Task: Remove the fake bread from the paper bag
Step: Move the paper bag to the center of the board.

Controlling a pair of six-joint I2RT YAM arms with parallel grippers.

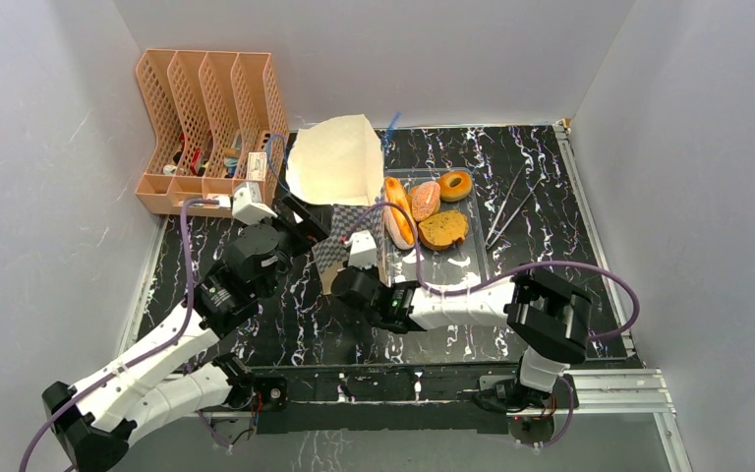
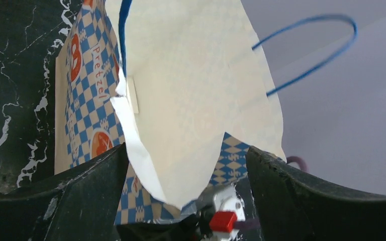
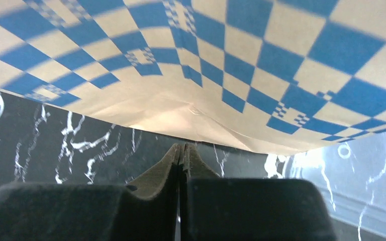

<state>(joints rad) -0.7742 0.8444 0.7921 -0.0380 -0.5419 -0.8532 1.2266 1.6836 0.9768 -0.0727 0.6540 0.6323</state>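
Observation:
The paper bag (image 1: 339, 167) lies in the middle of the table, its pale open mouth up and its checkered band toward me. The fake bread lies outside it in a clear tray (image 1: 452, 261): a long loaf (image 1: 398, 224), a glazed ring, a sugar-topped bun and a brown slice (image 1: 443, 230). My left gripper (image 1: 313, 224) is open, and in the left wrist view the bag's torn lip (image 2: 191, 90) sits between its spread fingers (image 2: 186, 150). My right gripper (image 1: 334, 278) is shut and empty, its tip (image 3: 182, 148) just short of the bag's lower edge (image 3: 231, 60).
A peach mesh file organizer (image 1: 206, 128) stands at the back left against the wall. Thin metal tongs (image 1: 506, 211) lie right of the tray. The bag's blue cord handle (image 2: 311, 45) sticks out beyond its mouth. White walls close in on three sides.

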